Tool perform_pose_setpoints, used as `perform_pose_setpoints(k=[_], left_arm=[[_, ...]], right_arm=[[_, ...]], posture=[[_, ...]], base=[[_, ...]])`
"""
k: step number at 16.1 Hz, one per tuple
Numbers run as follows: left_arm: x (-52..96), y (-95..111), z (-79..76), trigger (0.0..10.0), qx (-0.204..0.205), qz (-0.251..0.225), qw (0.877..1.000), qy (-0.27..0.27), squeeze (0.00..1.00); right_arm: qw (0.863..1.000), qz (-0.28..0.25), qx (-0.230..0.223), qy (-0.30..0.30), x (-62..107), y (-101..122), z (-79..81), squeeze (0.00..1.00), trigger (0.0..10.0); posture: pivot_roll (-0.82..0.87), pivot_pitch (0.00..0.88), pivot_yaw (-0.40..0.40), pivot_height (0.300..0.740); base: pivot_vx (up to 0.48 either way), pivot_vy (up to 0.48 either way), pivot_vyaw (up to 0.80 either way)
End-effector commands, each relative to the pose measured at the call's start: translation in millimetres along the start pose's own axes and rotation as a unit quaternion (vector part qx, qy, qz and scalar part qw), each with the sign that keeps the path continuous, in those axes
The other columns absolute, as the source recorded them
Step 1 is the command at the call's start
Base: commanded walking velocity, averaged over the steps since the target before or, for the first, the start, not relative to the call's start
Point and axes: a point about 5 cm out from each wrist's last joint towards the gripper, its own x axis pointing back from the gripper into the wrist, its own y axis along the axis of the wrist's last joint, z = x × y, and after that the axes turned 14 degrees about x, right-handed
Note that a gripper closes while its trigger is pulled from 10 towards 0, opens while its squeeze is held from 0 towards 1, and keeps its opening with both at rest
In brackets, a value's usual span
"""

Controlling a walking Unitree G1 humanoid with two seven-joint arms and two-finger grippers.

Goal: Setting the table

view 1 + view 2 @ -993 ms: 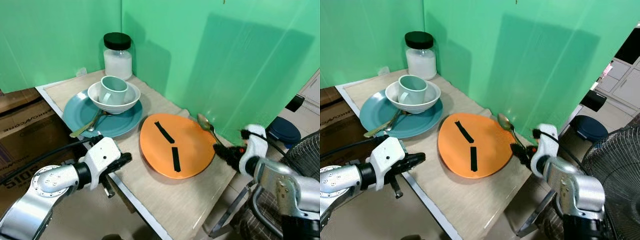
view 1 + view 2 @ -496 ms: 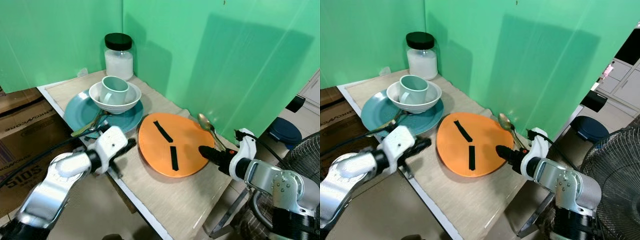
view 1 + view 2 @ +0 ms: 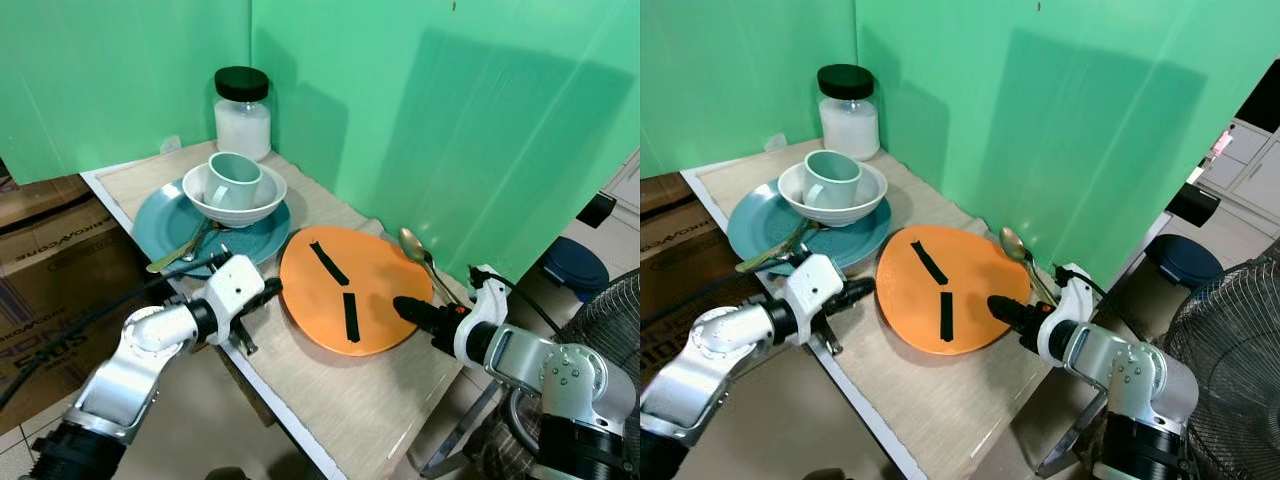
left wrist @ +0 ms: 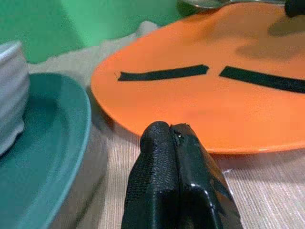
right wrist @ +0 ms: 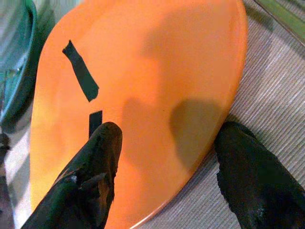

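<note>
An orange round plate (image 3: 350, 290) with two black tape strips lies on the table (image 3: 330, 400). My left gripper (image 3: 268, 288) is shut, and its tip (image 4: 169, 131) sits just short of the plate's left rim, beside the teal plate (image 3: 170, 220). My right gripper (image 3: 403, 305) is open at the orange plate's right edge. In the right wrist view one finger (image 5: 95, 167) hangs over the plate and the other finger (image 5: 248, 167) is over the table beside it. A spoon (image 3: 418, 252) lies along the plate's far right side.
On the teal plate stands a white bowl (image 3: 232, 195) holding a pale green mug (image 3: 238, 178), with cutlery (image 3: 180, 252) beside it. A black-lidded jar (image 3: 243, 100) stands in the green-screened corner. Cardboard boxes (image 3: 50, 250) sit on my left and a fan (image 3: 610, 300) on my right.
My left gripper has moved in to the orange plate's left rim. My right gripper has come in over the plate's right edge.
</note>
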Motion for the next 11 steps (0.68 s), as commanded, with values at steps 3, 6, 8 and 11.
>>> perform_pose_setpoints(k=[3,6,8,11], left_arm=[[-10.1,-9,-3.1,10.0,0.007,-0.001,1.0,-0.008,0.0],[-12.3,-16,-6.0,10.0,0.008,0.006,1.0,-0.017,0.0],[-13.9,-20,-6.7,10.0,0.008,0.009,1.0,-0.021,0.0],[-14.5,-22,-6.8,10.0,0.007,0.01,1.0,-0.024,0.0]], right_arm=[[1.0,-0.013,-0.014,0.021,-1.9,3,5.3,0.0,10.0],[0.999,-0.022,-0.02,0.036,-1.0,6,8.4,0.0,6.1],[0.998,-0.029,-0.031,0.056,-0.7,6,13.4,0.0,0.0],[0.996,-0.029,-0.038,0.081,-2.9,4,21.0,0.0,0.0]], posture=[[0.1,0.0,-0.111,0.74],[0.1,0.0,-0.108,0.74],[0.1,0.0,-0.107,0.74],[0.1,0.0,-0.11,0.74]], base=[[0.0,0.0,0.0],[0.0,0.0,0.0],[0.0,0.0,0.0],[0.0,0.0,0.0]])
